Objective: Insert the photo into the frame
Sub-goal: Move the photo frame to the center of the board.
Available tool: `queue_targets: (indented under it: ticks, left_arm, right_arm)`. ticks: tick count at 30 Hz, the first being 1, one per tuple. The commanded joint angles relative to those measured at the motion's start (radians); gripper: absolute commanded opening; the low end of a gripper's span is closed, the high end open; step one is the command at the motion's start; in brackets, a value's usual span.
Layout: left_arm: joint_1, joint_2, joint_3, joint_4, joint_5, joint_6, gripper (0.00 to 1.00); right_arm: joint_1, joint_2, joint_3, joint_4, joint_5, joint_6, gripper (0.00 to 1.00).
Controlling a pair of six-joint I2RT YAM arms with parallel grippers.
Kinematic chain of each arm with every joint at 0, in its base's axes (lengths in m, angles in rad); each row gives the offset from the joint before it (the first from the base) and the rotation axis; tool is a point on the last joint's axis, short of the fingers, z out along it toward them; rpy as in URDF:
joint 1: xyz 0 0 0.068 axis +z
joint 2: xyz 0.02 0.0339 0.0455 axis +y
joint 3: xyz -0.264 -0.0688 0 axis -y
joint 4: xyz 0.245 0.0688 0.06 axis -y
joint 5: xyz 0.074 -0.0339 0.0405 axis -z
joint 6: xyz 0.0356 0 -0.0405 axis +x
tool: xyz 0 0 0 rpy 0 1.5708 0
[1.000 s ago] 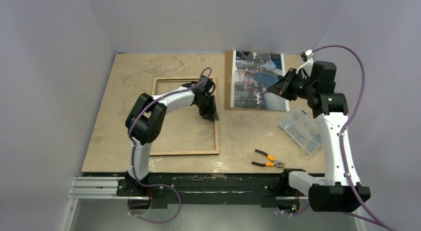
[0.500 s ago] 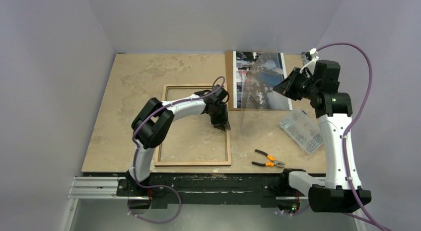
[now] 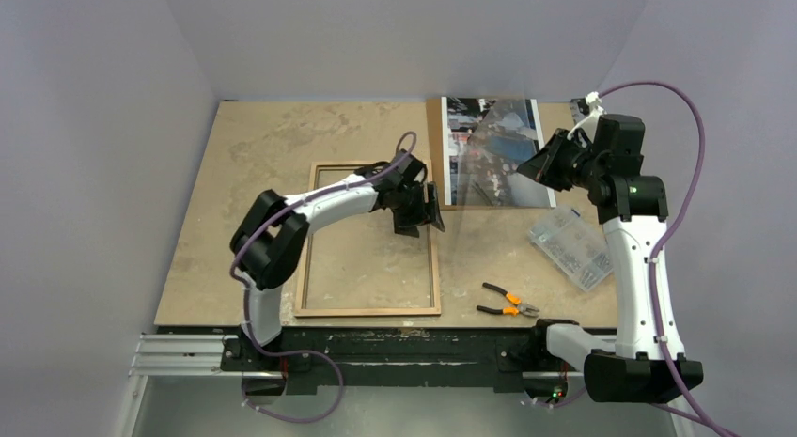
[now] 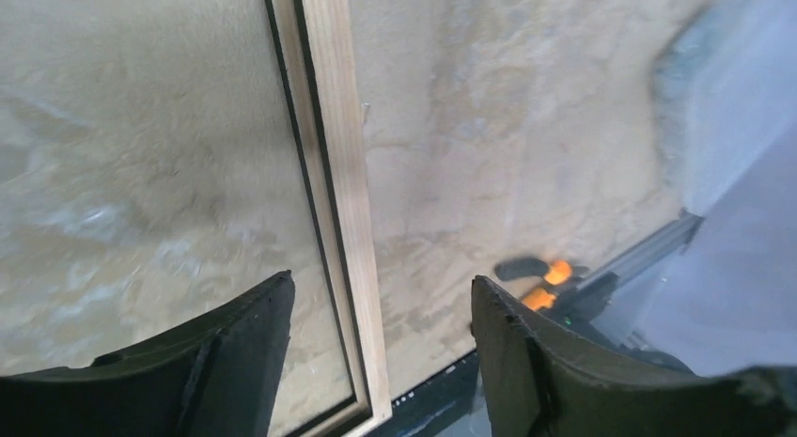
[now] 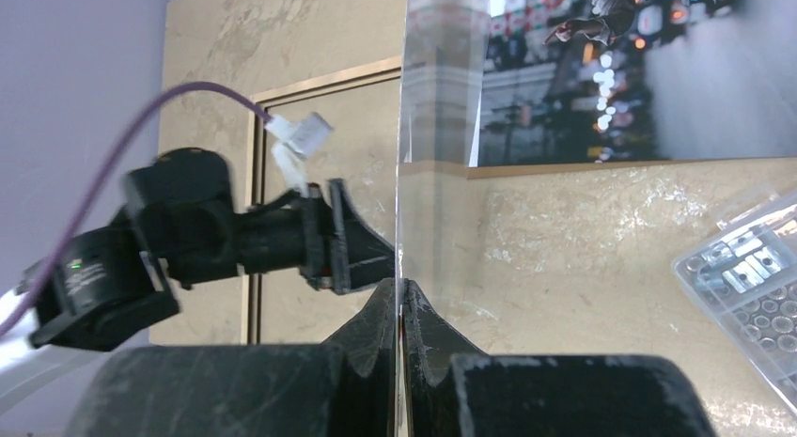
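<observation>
Evidently we are at the pane stage. The right gripper (image 5: 402, 291) is pinched fully closed on the edge of the clear pane (image 5: 437, 174), which stands tilted up off the table between the frame (image 3: 367, 311) and the photo (image 5: 620, 89). The left gripper (image 4: 381, 280) has its jaws spread wide astride the frame's right rail, gripping nothing. The photo lies face up on the brown backing board (image 3: 433, 155) at the far side, apart from the frame. To do this well, we judge, we should lift the left arm clear, then lower the pane slowly and level so it seats squarely without flexing.
</observation>
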Motion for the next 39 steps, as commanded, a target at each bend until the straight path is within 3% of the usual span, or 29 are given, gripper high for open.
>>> queue_targets:
  ticks: [1,5,10,14,19,26,33,39]
  left_arm:
    - [0.097,-0.225,-0.063,0.091,0.031,0.051,0.68]
    - [0.228,-0.349,-0.19,0.17,0.124,0.063,0.67]
    - [0.415,-0.48,-0.338,0.082,0.106,0.15,0.65]
    - [0.561,-0.571,-0.39,-0.106,-0.054,0.224,0.62]
    - [0.573,-0.571,-0.359,-0.333,-0.362,0.289,0.6]
    - [0.573,-0.42,-0.334,-0.426,-0.507,0.298,0.58]
    - [0.572,-0.298,-0.352,-0.335,-0.36,0.334,0.51]
    - [0.521,-0.302,-0.366,-0.273,-0.306,0.353,0.37]
  right_arm:
    - [-0.003,-0.029,0.068,0.041,-0.056,-0.001,0.0]
    - [-0.002,-0.003,0.088,0.068,-0.14,0.017,0.0]
    - [0.0,0.01,0.047,0.176,-0.254,0.103,0.0]
    - [0.024,-0.011,-0.057,0.343,-0.324,0.237,0.0]
    - [0.13,-0.002,-0.154,0.488,-0.319,0.335,0.0]
    - [0.189,0.01,-0.284,0.665,-0.315,0.439,0.0]
    - [0.195,0.011,-0.371,0.73,-0.317,0.476,0.0]
    - [0.195,0.014,-0.383,0.708,-0.305,0.457,0.0]
